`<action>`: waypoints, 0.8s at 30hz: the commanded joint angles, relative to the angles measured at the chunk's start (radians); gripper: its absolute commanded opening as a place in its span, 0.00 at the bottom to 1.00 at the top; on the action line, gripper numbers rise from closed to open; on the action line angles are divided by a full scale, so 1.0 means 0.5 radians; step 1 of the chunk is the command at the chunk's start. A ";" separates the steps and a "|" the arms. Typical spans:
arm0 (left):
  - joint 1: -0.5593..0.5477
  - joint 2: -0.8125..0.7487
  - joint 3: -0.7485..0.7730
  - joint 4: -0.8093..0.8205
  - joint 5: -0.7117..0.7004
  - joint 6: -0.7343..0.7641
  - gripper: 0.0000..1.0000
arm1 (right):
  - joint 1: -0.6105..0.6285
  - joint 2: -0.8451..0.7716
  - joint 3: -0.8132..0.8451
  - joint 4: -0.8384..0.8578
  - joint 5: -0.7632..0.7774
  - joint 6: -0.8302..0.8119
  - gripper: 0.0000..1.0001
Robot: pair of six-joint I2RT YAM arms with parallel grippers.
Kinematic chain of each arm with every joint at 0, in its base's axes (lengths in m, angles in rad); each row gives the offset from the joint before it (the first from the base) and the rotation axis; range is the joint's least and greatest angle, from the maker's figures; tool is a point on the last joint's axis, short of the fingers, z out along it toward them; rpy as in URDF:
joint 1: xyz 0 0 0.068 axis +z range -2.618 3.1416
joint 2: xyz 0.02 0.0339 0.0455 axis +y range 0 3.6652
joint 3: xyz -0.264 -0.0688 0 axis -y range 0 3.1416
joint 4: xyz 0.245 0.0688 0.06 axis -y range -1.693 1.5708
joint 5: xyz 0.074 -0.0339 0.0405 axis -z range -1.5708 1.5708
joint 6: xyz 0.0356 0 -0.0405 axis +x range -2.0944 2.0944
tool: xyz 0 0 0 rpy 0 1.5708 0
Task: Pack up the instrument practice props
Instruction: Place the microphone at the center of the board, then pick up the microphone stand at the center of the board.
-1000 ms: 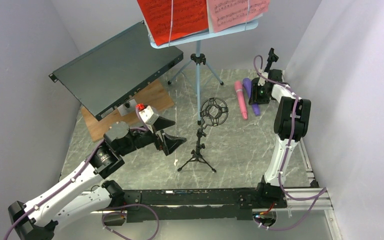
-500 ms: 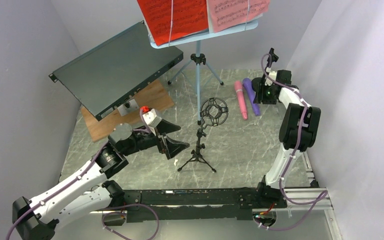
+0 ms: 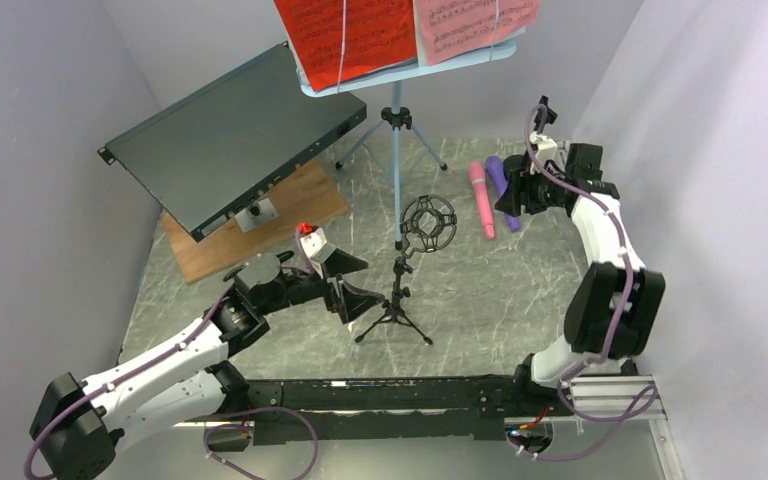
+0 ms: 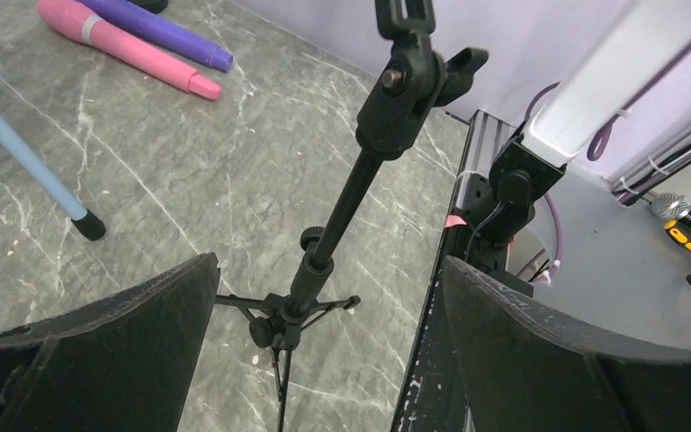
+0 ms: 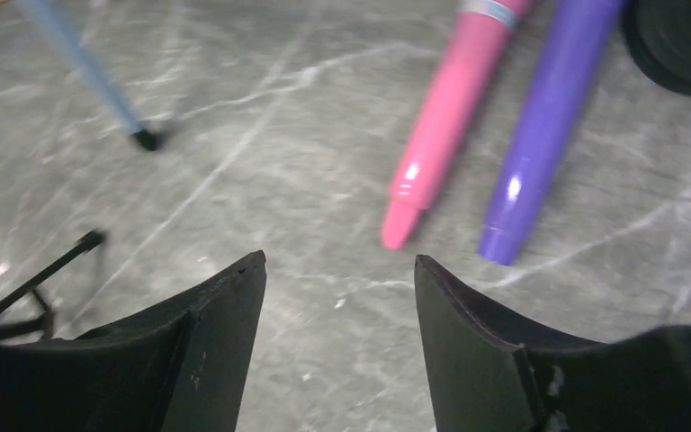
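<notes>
The light-blue music rack (image 3: 396, 150) stands at the back with a red page (image 3: 345, 35) and a pink page (image 3: 475, 25) on it. A black mic support (image 3: 397, 290) on tripod legs stands mid-table. My left gripper (image 3: 364, 281) is open just left of it; in the left wrist view the support's pole (image 4: 342, 207) rises ahead of the gap, untouched by my left gripper (image 4: 328, 270). The pink microphone (image 3: 481, 198) and purple microphone (image 3: 498, 176) lie side by side. My right gripper (image 3: 509, 203) hovers open by them, holding nothing. The right wrist view shows my right gripper (image 5: 340, 265) just short of the pink microphone (image 5: 445, 126) and purple microphone (image 5: 544, 126).
A large dark flat metal box (image 3: 230, 135) leans over a wooden board (image 3: 260, 215) at the back left. A second small black support (image 3: 542, 110) stands at the back right, its round base (image 5: 684, 40) beside the purple microphone. Walls close in on both sides. A black rail (image 3: 410, 392) runs along the near edge.
My left gripper has moved right and nearer, up to the mic support. My right gripper has drawn back from the purple microphone, its jaws spreading wider.
</notes>
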 commanded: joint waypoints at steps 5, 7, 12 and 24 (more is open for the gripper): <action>-0.006 0.125 -0.112 0.521 0.048 -0.006 1.00 | -0.002 -0.631 -0.420 -0.105 -1.033 -0.367 0.81; -0.018 0.154 -0.131 0.589 0.045 -0.009 0.99 | -0.002 -0.744 -0.536 -0.071 -1.228 -0.411 0.89; -0.089 0.247 -0.129 0.644 -0.004 0.022 0.99 | -0.002 -1.001 -0.811 0.025 -1.564 -0.571 0.99; -0.370 0.467 -0.086 0.671 -0.442 0.312 0.95 | -0.002 -0.997 -0.969 0.139 -1.703 -0.484 1.00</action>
